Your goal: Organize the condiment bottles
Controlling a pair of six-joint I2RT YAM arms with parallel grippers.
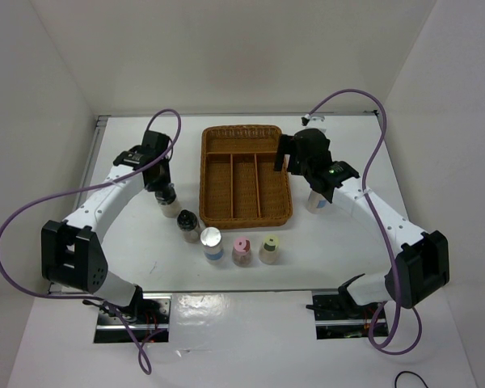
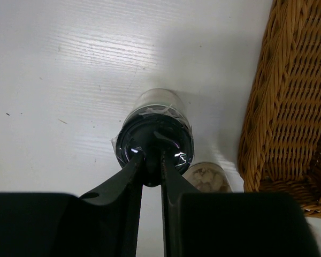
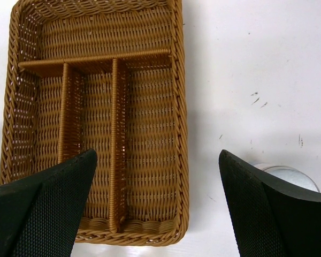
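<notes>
Condiment bottles stand upright on the white bench, long axes vertical and caps up. Four form a loose row just in front of the wicker tray, and a silver-capped bottle stands to its right. The left fingers are clenched on the cap of the black-capped bottle left of the tray, seemingly pinching the knob on its top. The right fingers hang over the tray, spread wide and grasping nothing.
</notes>
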